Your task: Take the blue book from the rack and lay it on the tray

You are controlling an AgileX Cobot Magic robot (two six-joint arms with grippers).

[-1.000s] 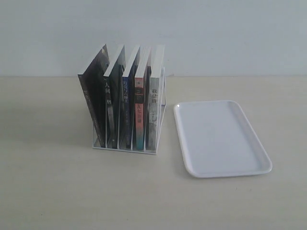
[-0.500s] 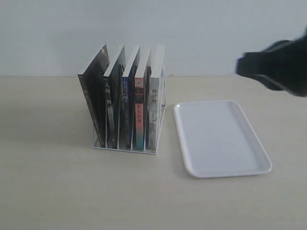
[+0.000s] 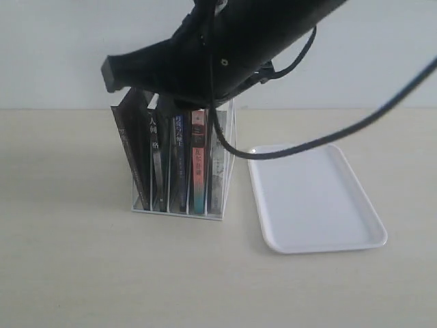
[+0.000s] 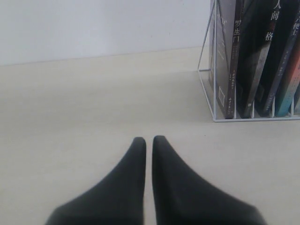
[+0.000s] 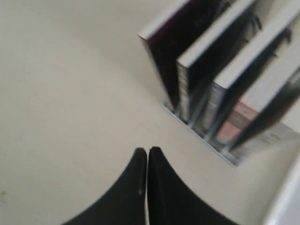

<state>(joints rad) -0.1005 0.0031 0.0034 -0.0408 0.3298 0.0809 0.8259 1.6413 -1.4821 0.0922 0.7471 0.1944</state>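
Task not begun: the blue book (image 3: 179, 154) stands in the middle slot of the rack (image 3: 228, 179), with the empty tray (image 3: 314, 198) at its 3 o'clock. The right gripper (image 5: 147, 151), pressed together, hovers over the books. The left gripper (image 4: 149, 139) is likewise pressed together.

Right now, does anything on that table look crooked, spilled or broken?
Only one small thing: the leftmost black book leans well over to the left in the rack, more than its neighbours, which stand closer to upright. The arm overhead hides the book tops. Nothing looks spilled or damaged.
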